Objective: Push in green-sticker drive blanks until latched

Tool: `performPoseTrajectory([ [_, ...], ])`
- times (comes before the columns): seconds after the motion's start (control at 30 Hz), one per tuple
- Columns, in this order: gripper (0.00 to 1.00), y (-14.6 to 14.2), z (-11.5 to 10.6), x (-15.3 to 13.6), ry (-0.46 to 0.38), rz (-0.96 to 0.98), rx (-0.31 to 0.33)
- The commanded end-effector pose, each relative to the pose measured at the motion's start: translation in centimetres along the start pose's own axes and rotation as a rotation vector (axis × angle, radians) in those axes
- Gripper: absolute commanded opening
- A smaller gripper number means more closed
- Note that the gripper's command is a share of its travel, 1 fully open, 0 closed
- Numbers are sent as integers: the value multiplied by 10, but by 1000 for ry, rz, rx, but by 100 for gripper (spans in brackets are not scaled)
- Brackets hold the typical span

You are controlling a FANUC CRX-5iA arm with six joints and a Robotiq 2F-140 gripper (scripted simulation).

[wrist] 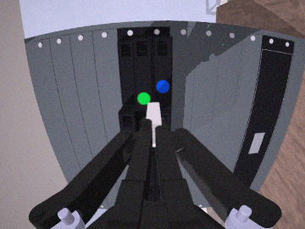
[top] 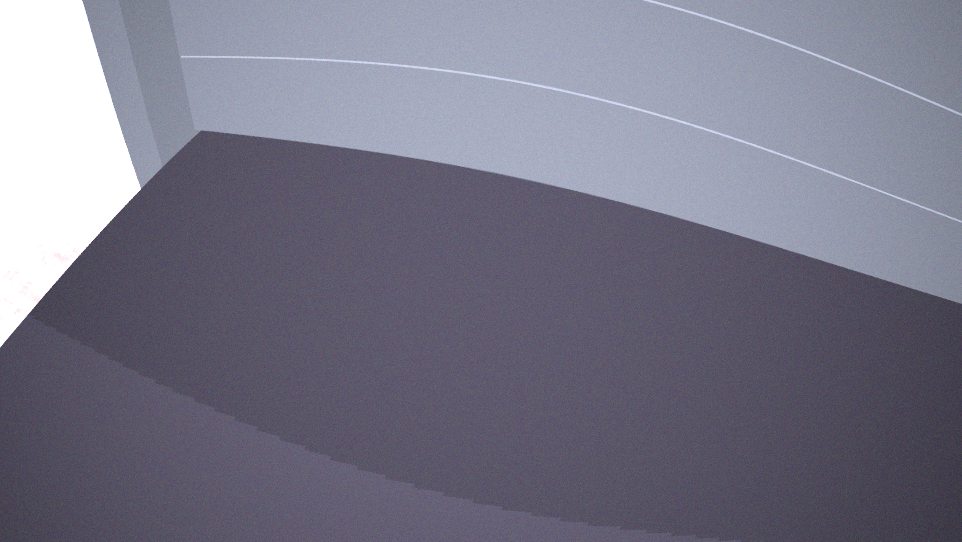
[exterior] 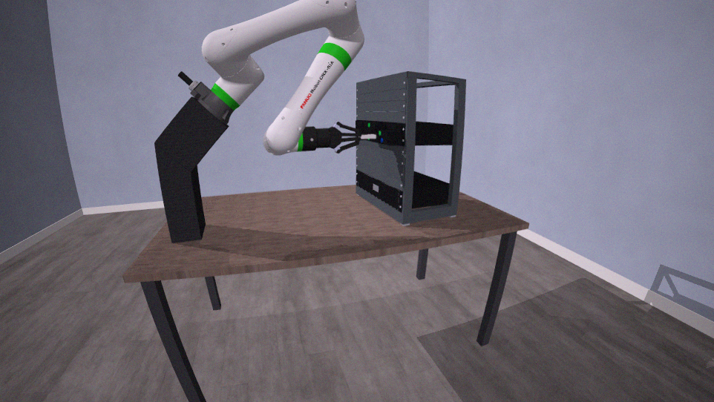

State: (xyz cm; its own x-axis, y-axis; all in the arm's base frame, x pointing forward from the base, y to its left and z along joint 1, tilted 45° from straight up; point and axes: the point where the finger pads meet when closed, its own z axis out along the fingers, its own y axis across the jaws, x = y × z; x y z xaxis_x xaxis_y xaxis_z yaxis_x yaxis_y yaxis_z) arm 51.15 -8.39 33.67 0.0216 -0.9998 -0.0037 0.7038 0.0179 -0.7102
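Observation:
A grey open-frame rack [exterior: 410,165] [wrist: 68,92] stands on the right part of the wooden table [exterior: 299,224]. A black row of drive blanks [exterior: 392,133] [wrist: 144,58] crosses its front at mid height. Two green stickers [exterior: 368,124] [exterior: 379,133] and a blue sticker [exterior: 381,141] [wrist: 163,86] show there. In the wrist view one green sticker [wrist: 144,97] and the blue one show just past the fingertips; the fingers hide the rest of the row. One black blank [wrist: 129,116] sticks out beside the fingers. My gripper [exterior: 368,136] [wrist: 153,111] is shut and empty, its tips at the front of the drive row. I cannot tell whether they touch it.
The arm's black pedestal [exterior: 182,165] stands on the table's left part. A second black unit [exterior: 379,188] sits low in the rack. The top view shows only a dark surface [top: 471,336] and a pale wall [top: 538,67].

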Motion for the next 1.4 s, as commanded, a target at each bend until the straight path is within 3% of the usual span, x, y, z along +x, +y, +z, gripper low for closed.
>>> performPoseTrajectory([
  [0.0,0,0,0,0,0,0,0],
  [0.5,0,2,-4,-9,0,0,0],
  [0.83,0,13,-27,-55,0,0,0],
  [1.1,0,14,-31,-62,0,0,0],
  [1.2,0,14,-27,-62,0,0,0],
  [1.37,0,14,0,-62,0,0,0],
])
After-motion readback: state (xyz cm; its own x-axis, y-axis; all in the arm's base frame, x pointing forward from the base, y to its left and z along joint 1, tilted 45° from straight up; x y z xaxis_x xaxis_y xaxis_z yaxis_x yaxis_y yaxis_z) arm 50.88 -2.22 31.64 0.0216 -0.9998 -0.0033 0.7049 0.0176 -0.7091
